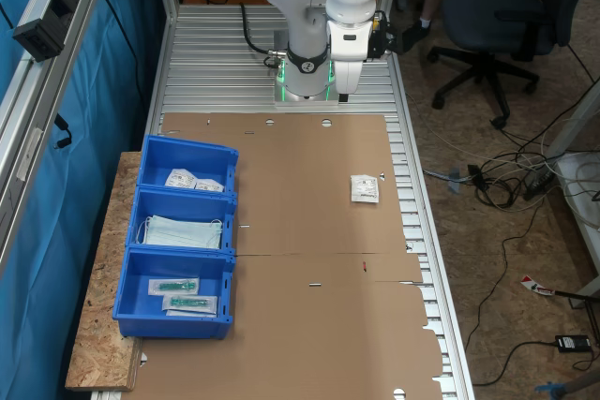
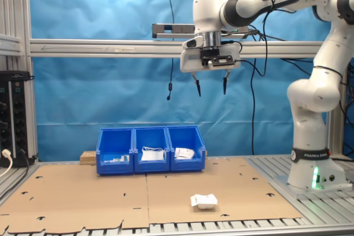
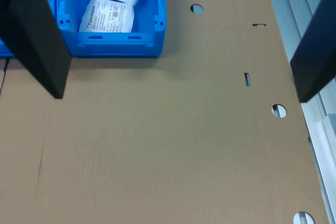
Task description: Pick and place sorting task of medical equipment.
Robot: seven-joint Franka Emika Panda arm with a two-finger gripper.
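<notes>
Overhead, the gripper (image 2: 211, 86) hangs high above the worktop (image 2: 83, 203), its two dark fingers (image 2: 197, 87) spread wide with nothing between them. One white sealed packet (image 1: 365, 188) lies alone on the brown cardboard, well apart from the row of three blue bins (image 1: 150, 159). Two similar packets (image 3: 111, 1) rest in the end bin, face masks (image 1: 182, 231) in the middle one.

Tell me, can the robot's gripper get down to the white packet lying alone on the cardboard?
Probably yes. The gripper hangs open high above, and the white packet lies alone on the bare cardboard, nothing over it.
</notes>
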